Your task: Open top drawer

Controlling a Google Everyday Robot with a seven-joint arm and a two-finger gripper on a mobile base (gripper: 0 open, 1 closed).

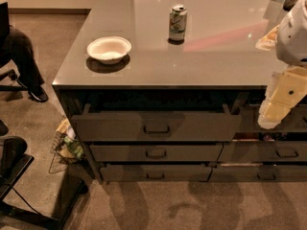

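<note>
Camera view: my jaws hang at the right edge, beside the top drawer (120, 126), partly pulled out beneath the tabletop (216, 61); they are spread wide open.

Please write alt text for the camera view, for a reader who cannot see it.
The top drawer of a grey counter stands partly pulled out, and the robot's gripper hangs near the picture's right edge. A white bowl and a drinks can sit on the counter.
</note>
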